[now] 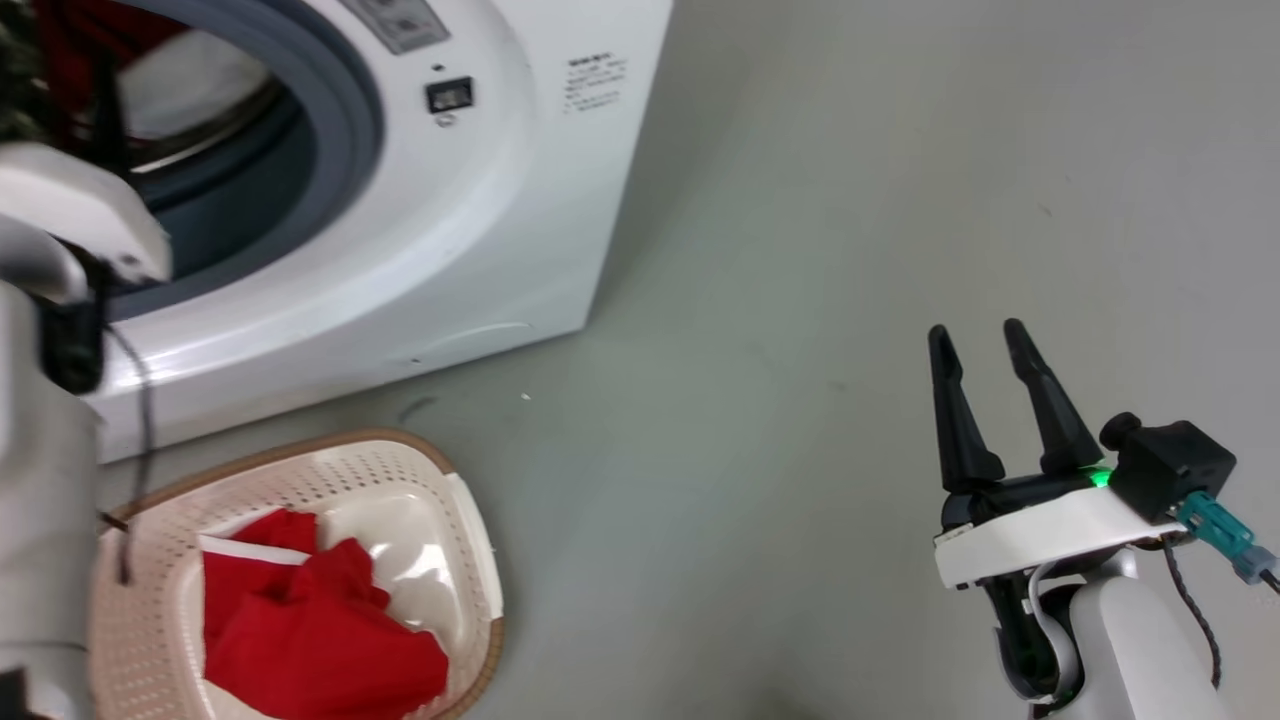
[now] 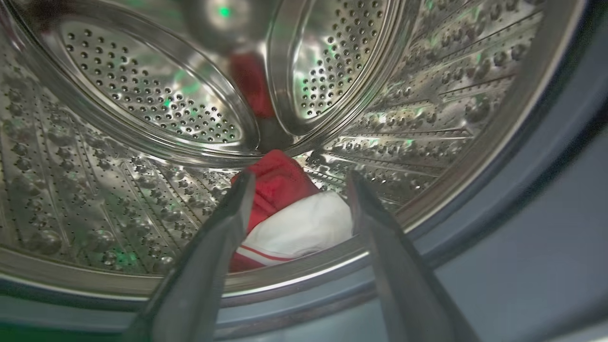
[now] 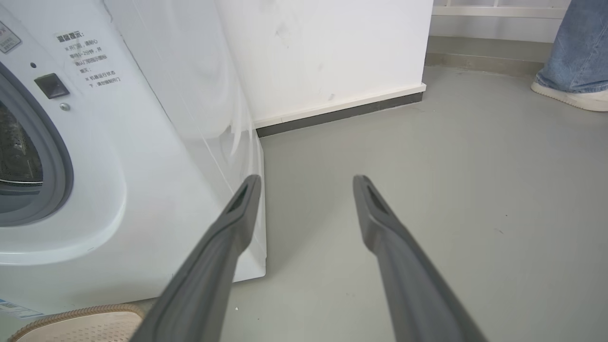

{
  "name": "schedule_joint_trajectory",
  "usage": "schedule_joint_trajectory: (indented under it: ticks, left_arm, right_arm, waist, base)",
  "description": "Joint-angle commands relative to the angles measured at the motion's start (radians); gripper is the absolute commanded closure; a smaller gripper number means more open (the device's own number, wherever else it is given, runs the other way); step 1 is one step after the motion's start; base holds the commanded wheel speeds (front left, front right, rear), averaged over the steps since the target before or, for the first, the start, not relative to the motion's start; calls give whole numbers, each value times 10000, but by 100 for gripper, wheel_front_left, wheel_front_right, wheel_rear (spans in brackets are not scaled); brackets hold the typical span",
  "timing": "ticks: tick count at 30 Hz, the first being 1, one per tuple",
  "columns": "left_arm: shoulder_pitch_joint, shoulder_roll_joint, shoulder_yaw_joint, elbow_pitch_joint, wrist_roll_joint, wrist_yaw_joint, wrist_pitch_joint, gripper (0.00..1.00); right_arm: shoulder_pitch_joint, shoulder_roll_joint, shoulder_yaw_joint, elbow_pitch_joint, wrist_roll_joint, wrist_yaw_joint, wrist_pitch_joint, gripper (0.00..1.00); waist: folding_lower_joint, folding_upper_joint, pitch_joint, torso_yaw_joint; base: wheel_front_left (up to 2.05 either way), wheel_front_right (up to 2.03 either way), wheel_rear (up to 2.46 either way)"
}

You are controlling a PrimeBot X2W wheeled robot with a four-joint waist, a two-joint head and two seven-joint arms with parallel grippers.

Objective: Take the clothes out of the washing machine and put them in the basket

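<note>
Left gripper: two long dark fingers spread wide, holding nothing, pointed into the perforated steel drum of the washing machine. Red-and-white garment: crumpled at the low front of the drum, just behind the metal lip, with thin red-and-white striped trim along its near edge; it shows between the two fingertips, and contact with the fingers cannot be told. Pale left forearm: at the left edge of the head view, before the grey-rimmed porthole. Basket: cream, perforated, brown-rimmed, on the floor just in front of the machine. Red garment: heaped inside the basket with a white band at its upper edge, part of the smooth bottom left bare beside it. Right gripper: fingers apart and empty, held over bare floor, well to the right of machine and basket. Person's leg: blue jeans and a pale shoe, standing far off near the white wall.
</note>
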Motion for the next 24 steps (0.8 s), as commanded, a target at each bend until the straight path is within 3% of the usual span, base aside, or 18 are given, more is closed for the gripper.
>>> schedule_joint_trajectory:
  ticks: [1,9,24]
  left_arm:
    - [-315,216,-29,108,81,-66,246,0]
    - [-2196,1456,-601,531,370,-398,2331,0]
    - [-5222,3120,-1982,392,417,-602,5784,0]
  right_arm:
    - [-163,8,62,49,135,-3,-54,0]
    - [-450,11,361,-116,759,-3,-51,0]
    - [-804,13,1025,-319,1489,-3,-53,0]
  waist:
    - [-1,0,465,-421]
    - [-1,0,1549,-1047]
    - [-1,0,3111,-1831]
  base:
    - [0,0,0]
    - [0,0,0]
    - [0,0,0]
